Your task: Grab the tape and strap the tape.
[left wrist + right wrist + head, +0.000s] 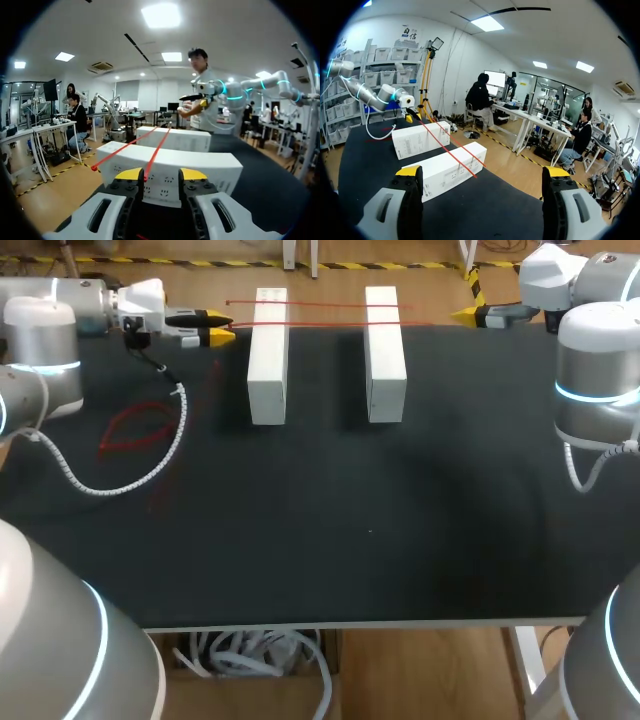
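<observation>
Left gripper [161, 176] was only narrowly open. The end of one red tape strand [330, 325] sat in the gap and was not visibly pinched, so it looked lined up for the grab. The strand bridged both white blocks [268, 360], which kept it off the table [350, 540] and reachable end-on. A second strand [320, 305] lay parallel beside it. Right gripper [478, 313] was wide open and empty beyond the far end, probably staged to take it. Loose red tape [135, 428] lay on the table near the left arm.

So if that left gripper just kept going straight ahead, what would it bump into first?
Most likely the nearer white block, lying straight ahead of the left gripper with the red tape running over it. Height is hard to judge, so it could skim the top.
</observation>
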Action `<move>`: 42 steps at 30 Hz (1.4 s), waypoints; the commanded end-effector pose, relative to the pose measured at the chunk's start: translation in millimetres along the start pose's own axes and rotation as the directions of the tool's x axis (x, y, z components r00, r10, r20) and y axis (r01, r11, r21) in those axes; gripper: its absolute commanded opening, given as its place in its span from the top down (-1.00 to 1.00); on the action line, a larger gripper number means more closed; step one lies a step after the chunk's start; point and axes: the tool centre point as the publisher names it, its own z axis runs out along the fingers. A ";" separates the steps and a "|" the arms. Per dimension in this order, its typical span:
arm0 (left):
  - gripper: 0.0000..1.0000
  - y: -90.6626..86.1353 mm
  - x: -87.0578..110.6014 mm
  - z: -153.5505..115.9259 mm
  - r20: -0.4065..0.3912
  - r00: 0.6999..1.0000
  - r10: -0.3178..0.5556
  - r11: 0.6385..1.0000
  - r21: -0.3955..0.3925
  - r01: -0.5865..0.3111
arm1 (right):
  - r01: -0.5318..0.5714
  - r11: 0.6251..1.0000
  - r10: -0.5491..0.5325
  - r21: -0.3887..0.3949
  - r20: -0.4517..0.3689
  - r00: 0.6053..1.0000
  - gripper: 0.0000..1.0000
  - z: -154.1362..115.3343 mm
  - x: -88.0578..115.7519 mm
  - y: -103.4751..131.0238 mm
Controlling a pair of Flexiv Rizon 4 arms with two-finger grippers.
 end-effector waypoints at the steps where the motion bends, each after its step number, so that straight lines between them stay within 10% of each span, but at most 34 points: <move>1: 0.36 4.4 -12.0 -3.0 -0.025 1.000 0.001 1.000 0.013 0.000 | 0.000 1.000 0.000 -0.001 -0.001 1.000 -1.00 0.1 -0.5 -0.2; 42: 0.46 12.3 -21.8 12.1 -0.064 0.998 -0.007 1.000 0.026 0.009 | 0.000 1.000 0.000 -0.001 -0.001 1.000 -1.00 0.1 -0.5 -0.2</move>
